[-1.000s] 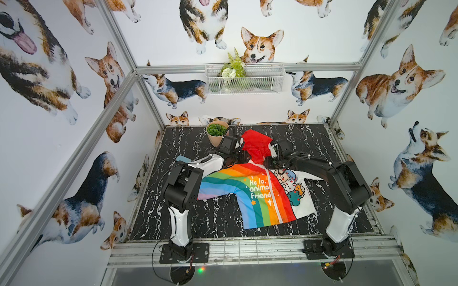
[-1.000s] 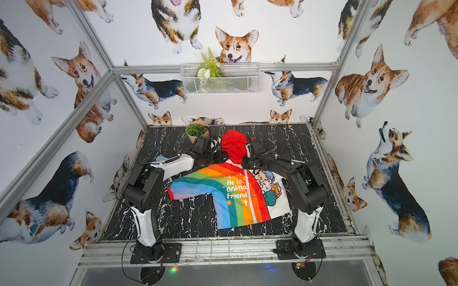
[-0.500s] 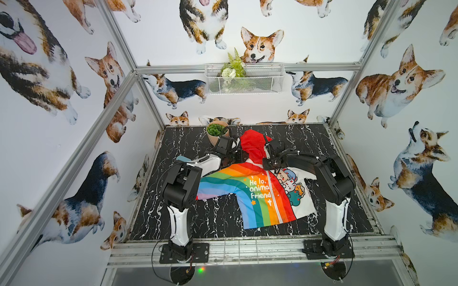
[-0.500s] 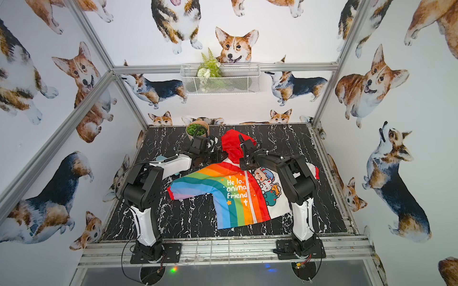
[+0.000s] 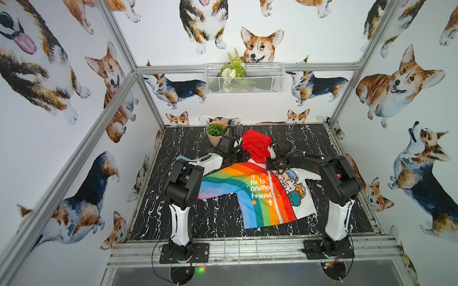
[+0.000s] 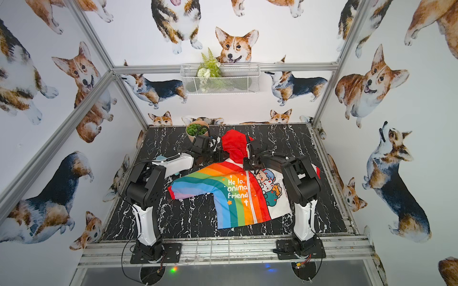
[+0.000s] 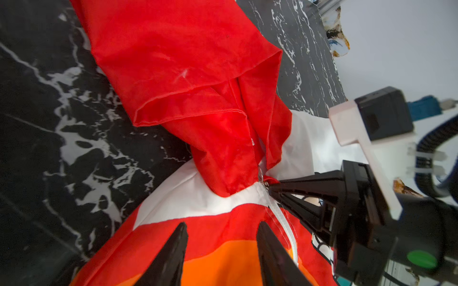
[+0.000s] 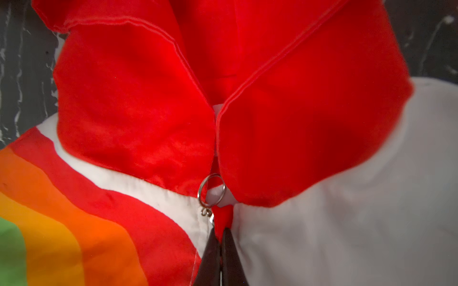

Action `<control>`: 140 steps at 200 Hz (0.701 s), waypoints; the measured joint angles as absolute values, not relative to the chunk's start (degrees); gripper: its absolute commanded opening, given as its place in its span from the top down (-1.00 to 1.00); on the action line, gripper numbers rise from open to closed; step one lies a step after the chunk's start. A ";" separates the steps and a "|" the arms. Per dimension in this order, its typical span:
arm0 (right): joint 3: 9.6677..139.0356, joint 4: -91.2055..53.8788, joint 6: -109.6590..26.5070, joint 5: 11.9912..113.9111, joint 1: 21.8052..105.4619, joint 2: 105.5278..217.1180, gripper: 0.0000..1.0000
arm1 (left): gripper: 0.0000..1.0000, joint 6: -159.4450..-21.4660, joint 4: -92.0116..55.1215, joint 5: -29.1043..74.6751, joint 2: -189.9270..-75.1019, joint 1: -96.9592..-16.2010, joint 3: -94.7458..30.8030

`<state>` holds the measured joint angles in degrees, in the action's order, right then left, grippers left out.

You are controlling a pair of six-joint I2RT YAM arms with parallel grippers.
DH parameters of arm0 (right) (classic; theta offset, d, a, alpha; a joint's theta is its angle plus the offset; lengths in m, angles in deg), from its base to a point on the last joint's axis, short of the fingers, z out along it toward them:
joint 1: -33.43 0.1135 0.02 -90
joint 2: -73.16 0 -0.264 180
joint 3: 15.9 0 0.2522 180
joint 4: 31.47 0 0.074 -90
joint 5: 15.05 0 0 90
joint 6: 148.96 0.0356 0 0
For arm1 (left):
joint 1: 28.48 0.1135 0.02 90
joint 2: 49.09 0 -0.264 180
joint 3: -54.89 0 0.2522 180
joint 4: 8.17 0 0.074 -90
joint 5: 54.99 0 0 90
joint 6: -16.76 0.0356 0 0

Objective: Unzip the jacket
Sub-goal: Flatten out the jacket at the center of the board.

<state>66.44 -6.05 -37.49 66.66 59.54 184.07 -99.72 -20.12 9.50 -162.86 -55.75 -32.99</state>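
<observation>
The jacket lies flat on the black marble table, red hood at the far end, rainbow half on the left, white cartoon half on the right. Its white zipper looks closed in both top views. My right gripper is at the collar, shut on a small red pull tab beside a metal ring. My left gripper stands open over the red and orange stripes just beside the zipper, nothing between its fingers but flat cloth. The right gripper shows there too.
A potted green plant stands at the back, close behind the left arm. A white wire basket with greenery hangs on the back wall. Both arm bases sit on the front rail. Metal frame posts stand at the corners.
My right arm has come down a little at the collar and its jaws have closed on the red pull tab. The left gripper has stayed at the collar, still open.
</observation>
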 measured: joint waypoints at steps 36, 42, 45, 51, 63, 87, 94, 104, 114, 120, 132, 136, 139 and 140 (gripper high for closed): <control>62.26 -13.29 -34.16 56.75 55.65 183.85 1.00 | 0.00 -99.10 -20.60 8.29 -165.75 -58.48 -36.73; 61.76 -14.66 -33.29 55.14 55.19 184.07 1.00 | 0.00 -99.10 -20.65 8.16 -166.27 -58.92 -37.41; 61.48 -15.43 -33.07 54.35 54.95 184.25 1.00 | 0.00 -99.10 -20.74 8.16 -166.58 -59.09 -37.80; 61.02 -16.54 -32.59 53.02 54.47 184.49 1.00 | -0.01 -99.08 -20.95 8.19 -167.23 -59.51 -38.70; 60.06 -19.14 -31.21 50.31 53.57 185.01 1.00 | -0.01 -98.93 -21.48 8.21 -168.57 -60.27 -40.40; 58.77 -22.93 -28.59 46.09 52.13 185.89 1.00 | -0.01 -99.34 -22.55 8.43 -171.87 -61.12 -43.99; 58.59 -23.54 -28.20 45.43 52.00 186.08 1.00 | 0.01 -99.61 -23.12 8.60 -172.94 -61.12 -45.21; 58.50 -24.30 -27.43 45.02 51.91 186.26 1.00 | 0.02 -99.93 -24.25 9.10 -174.38 -61.21 -47.14; 58.35 -24.94 -27.37 44.89 51.91 186.39 1.00 | 0.03 -100.04 -25.39 9.65 -175.60 -61.47 -48.95; 58.26 -25.13 -27.34 44.78 51.91 186.43 1.00 | 0.04 -100.15 -26.13 9.89 -176.35 -61.78 -50.17; 58.24 -25.37 -27.15 44.56 51.89 186.50 1.00 | 0.05 -100.39 -27.40 10.35 -177.62 -62.46 -52.43; 58.22 -25.50 -27.15 44.51 51.82 186.52 1.00 | 0.05 -100.41 -27.88 10.41 -178.01 -62.72 -53.15; 58.20 -25.55 -27.13 44.49 51.80 186.54 1.00 | 0.05 -100.44 -28.19 10.61 -178.34 -62.85 -53.63; 58.20 -25.55 -27.13 44.49 51.80 186.54 1.00 | 0.05 -100.46 -28.39 10.68 -178.47 -62.96 -53.89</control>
<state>58.20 -25.55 -27.13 44.49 51.80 186.54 -100.46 -28.39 10.68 -178.47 -62.96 -53.89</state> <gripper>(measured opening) 0.049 0.477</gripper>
